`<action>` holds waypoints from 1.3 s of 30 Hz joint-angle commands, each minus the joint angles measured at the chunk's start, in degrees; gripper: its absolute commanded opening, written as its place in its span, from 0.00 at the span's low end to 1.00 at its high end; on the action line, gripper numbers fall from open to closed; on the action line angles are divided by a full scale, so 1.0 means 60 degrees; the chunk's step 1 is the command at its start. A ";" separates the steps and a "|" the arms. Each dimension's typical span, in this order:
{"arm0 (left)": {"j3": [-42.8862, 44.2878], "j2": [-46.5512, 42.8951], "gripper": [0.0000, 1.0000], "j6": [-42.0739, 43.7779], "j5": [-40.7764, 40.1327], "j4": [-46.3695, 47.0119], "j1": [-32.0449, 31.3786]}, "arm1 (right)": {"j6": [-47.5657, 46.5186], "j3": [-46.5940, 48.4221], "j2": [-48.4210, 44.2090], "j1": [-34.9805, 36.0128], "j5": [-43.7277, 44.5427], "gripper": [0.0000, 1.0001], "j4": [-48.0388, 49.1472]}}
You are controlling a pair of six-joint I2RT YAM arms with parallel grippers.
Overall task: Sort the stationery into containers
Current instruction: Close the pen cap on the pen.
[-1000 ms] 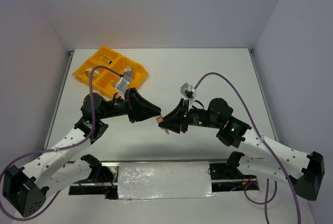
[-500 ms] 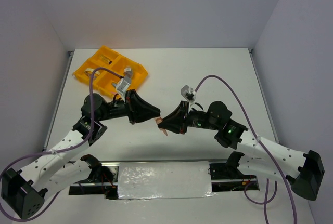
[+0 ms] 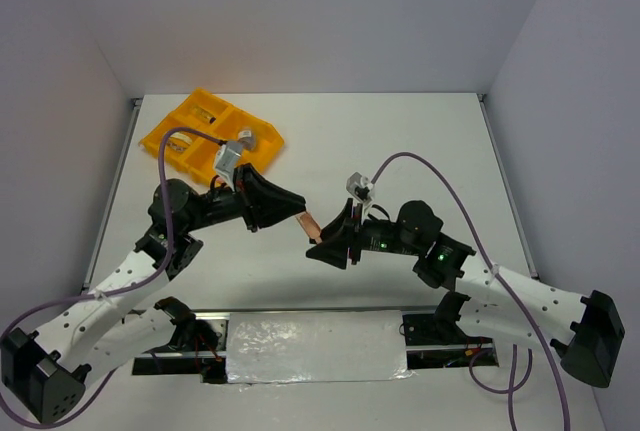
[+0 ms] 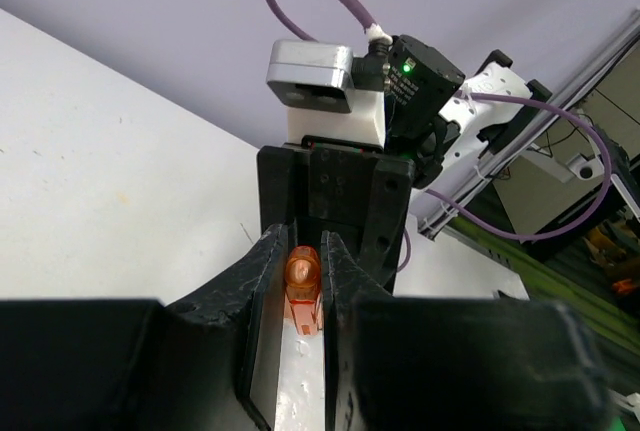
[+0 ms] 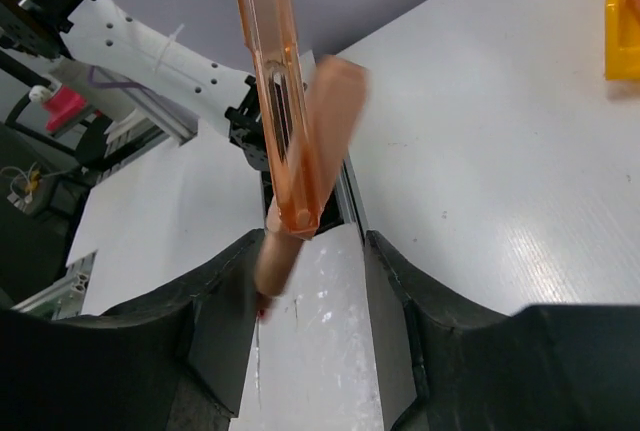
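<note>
My left gripper (image 3: 296, 215) is shut on a finger-length orange translucent piece (image 4: 302, 279), held above the table's middle; the piece sticks out toward the right gripper (image 3: 310, 223). My right gripper (image 3: 325, 247) faces it with its jaws open around the piece's free end (image 5: 275, 101), apart from it. A blurred pinkish-tan piece (image 5: 305, 166) shows beside the orange one; whether anything holds it I cannot tell. The orange-yellow tray (image 3: 160, 137) sits at the far left, with small items inside that are hard to make out.
A silvery strip (image 3: 315, 346) lies along the near edge between the arm bases. White walls close the table at the back and on both sides. Purple cables loop over both arms. The tray's corner (image 5: 622, 21) shows in the right wrist view.
Both grippers have stayed tip to tip. The orange piece now stands out more clearly at the left gripper's tip.
</note>
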 commanded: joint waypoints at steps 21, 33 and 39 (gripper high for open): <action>0.0989 -0.0607 0.00 0.1106 -0.1433 -0.1929 0.0020 | -0.0805 -0.1164 -0.2930 -0.0135 0.1081 0.80 -0.0689; 0.0476 -0.0446 0.00 -0.0432 0.0149 0.0166 0.0035 | -0.0571 -0.0916 -0.2392 -0.0209 0.0981 0.78 0.0306; 0.0608 -0.0299 0.00 -0.0535 0.0677 0.0254 0.0035 | -0.1054 -0.1061 -0.2244 -0.0223 0.0936 0.76 0.0966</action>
